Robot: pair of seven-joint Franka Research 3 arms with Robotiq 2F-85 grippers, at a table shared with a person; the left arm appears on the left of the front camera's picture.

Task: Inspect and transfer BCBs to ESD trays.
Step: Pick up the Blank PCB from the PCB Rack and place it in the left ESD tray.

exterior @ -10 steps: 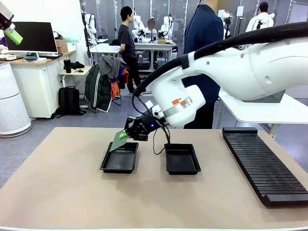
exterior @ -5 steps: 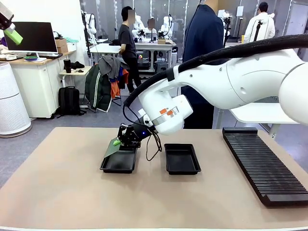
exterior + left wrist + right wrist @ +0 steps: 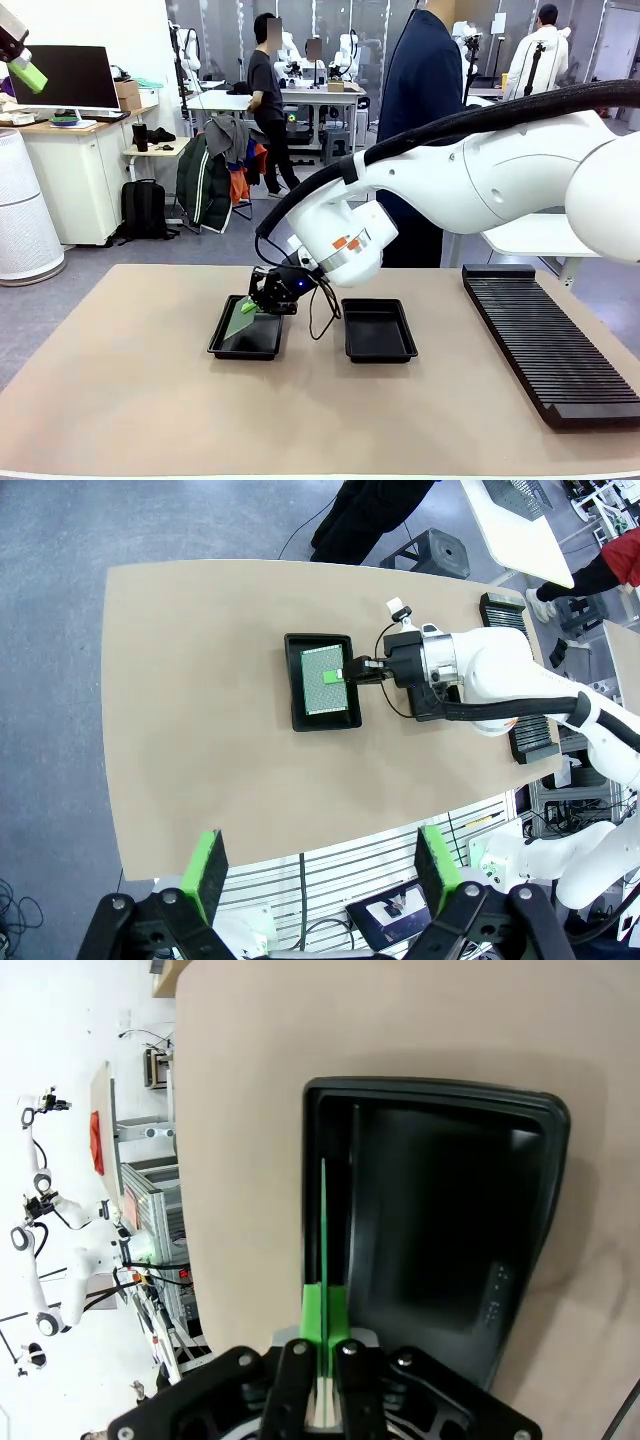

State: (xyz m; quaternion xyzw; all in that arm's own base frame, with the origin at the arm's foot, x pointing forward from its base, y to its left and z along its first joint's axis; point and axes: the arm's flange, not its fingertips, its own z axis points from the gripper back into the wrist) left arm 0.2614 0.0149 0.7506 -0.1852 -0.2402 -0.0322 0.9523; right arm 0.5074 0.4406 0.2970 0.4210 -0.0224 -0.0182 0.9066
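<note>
Landmark: the left ESD tray, a shallow black tray on the tan table, long axis running from the robot's side to the far side.
Right gripper: reaches in over the tray's right rim, clamped on one long edge of the BCB. In the right wrist view the green pads pinch the board from both faces.
BCB, place: inside the tray's outline, above its floor, hanging from the gripper.
BCB, long axis: parallel to the tray's long axis, as the left wrist view from above shows.
BCB, tilt: gripped edge high at the tray's right rim, free long edge slanting down toward the tray's left wall. The green patterned face looks up and to the left.
BCB, contact: the low edge seems at or just above the floor; I cannot tell whether it touches.
Left gripper: jaws spread wide with nothing between them, well above the tray and looking down on it.
Right ESD tray: just to the right of the landmark tray, parallel to it, apart from it.
Slotted rack: well to the right of the landmark tray, beyond the second tray.
</note>
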